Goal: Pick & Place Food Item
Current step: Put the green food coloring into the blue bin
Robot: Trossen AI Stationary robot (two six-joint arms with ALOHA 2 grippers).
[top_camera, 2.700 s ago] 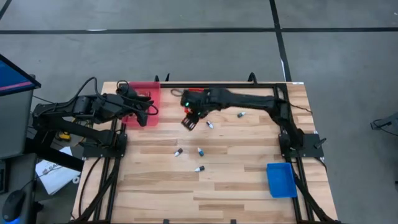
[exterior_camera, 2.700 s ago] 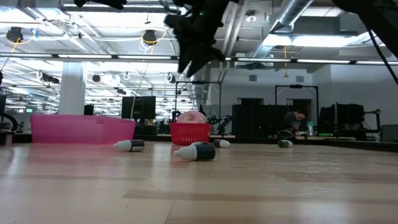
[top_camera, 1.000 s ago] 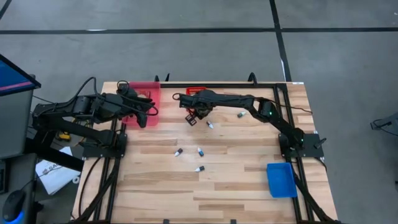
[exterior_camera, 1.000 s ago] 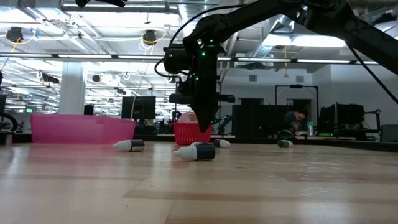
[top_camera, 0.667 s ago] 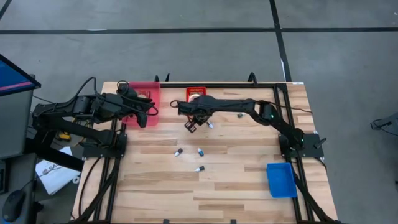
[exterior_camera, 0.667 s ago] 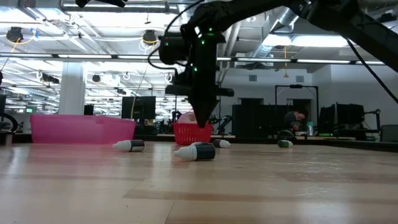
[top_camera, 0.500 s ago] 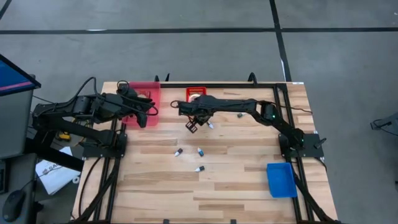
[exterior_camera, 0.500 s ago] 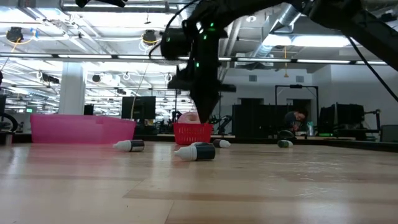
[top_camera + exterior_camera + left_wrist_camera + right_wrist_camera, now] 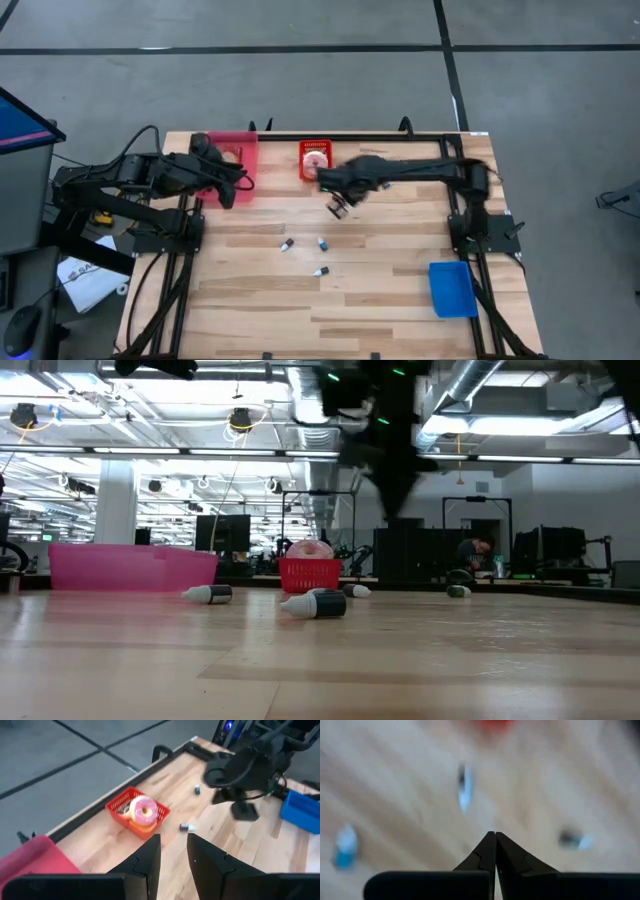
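Above mid-counter [image 9: 400,300], right pincer [image 9: 339,208] hangs with tips together, empty. Farther back, just beyond it, donut [image 9: 315,159] sits in the red basket [image 9: 315,175]. Left pincer [image 9: 228,182], slightly parted, waits by the pink bin [image 9: 240,145], farther off.

Smooth pale wood table [image 9: 380,290]; seemingly plastic red basket [image 9: 122,812], glossy doughnut [image 9: 144,810].

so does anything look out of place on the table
Several small bottles lie tipped on their sides, scattered across the wood between the red basket and the blue bin. Nothing looks spilled or damaged.
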